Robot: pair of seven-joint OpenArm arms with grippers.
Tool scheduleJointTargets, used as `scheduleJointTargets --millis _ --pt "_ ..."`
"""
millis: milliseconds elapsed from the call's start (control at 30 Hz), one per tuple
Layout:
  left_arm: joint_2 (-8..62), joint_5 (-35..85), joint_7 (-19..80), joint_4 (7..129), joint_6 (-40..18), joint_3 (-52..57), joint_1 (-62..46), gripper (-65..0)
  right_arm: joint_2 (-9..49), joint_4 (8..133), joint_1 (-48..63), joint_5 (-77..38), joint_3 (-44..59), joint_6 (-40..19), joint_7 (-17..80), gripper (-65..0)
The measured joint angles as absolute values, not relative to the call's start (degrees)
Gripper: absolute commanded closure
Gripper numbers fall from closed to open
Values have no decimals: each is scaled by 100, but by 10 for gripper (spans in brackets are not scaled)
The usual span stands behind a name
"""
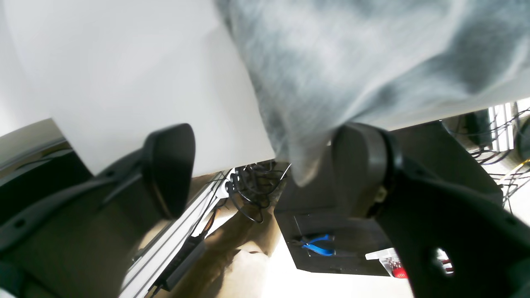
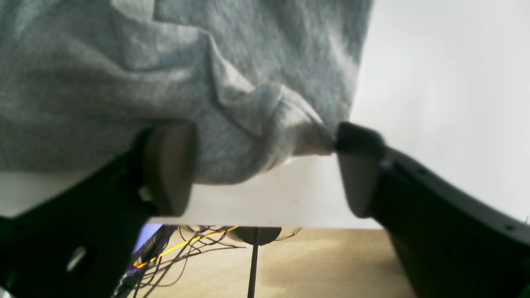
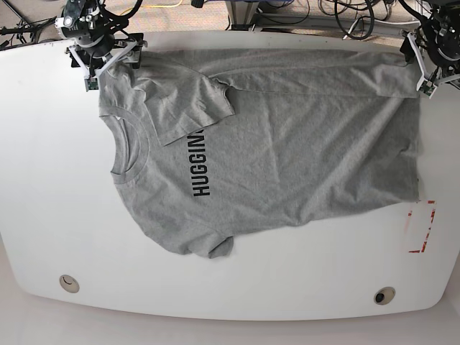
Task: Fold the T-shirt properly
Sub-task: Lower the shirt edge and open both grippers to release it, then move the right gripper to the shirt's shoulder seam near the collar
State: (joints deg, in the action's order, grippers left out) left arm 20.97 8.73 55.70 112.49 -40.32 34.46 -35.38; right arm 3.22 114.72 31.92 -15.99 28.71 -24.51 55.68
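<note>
T-shirt (image 3: 287, 151), light heather-grey cotton with black lettering, lies spread on the white table (image 3: 57, 215), one long edge folded inward, sleeve over the chest. Remaining folds look undone. Both the left gripper (image 1: 265, 174) and the right gripper (image 2: 265, 169) stand released at its far-edge corners.

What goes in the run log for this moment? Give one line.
T-shirt: flat on table, one sleeve folded over chest | left gripper: open at hem corner | right gripper: open at shoulder corner

The heather-grey T-shirt (image 3: 266, 144) lies spread, wrinkled, 1 sleeve folded over "HUGGIN", far edge folded inward.
</note>
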Motion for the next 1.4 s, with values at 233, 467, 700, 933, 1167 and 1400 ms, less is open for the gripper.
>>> scheduleJointTargets --millis 233,467,700,933,1167,1400 --pt "2115 967 5568 11308 -4036 3616 -3509 -446 351 11472 3155 -2523 2906 -3142 5535 -531" --pt "2117 1389 5603 11362 -4005 4641 -3074 -446 513 11472 3087 -3148 3124 -3601 5546 -501" --pt "1922 1758 5645 11347 -4034 5422 -2604 -446 565 11469 2665 -3194 2985 -3627 5557 -501" --pt "1911 1345 5551 11135 -4018 5448 -2298 -446 628 11454 2244 -2834 2340 -3627 5561 -498" --pt "1894 1243 5594 11100 -4014 5459 -2309 -446 646 11264 1785 -1831 1772 -3627 5555 -496" --pt "1894 1245 5572 11098 -4014 5472 -2287 -444 521 10899 1538 -1286 1682 -3645 5533 -495"
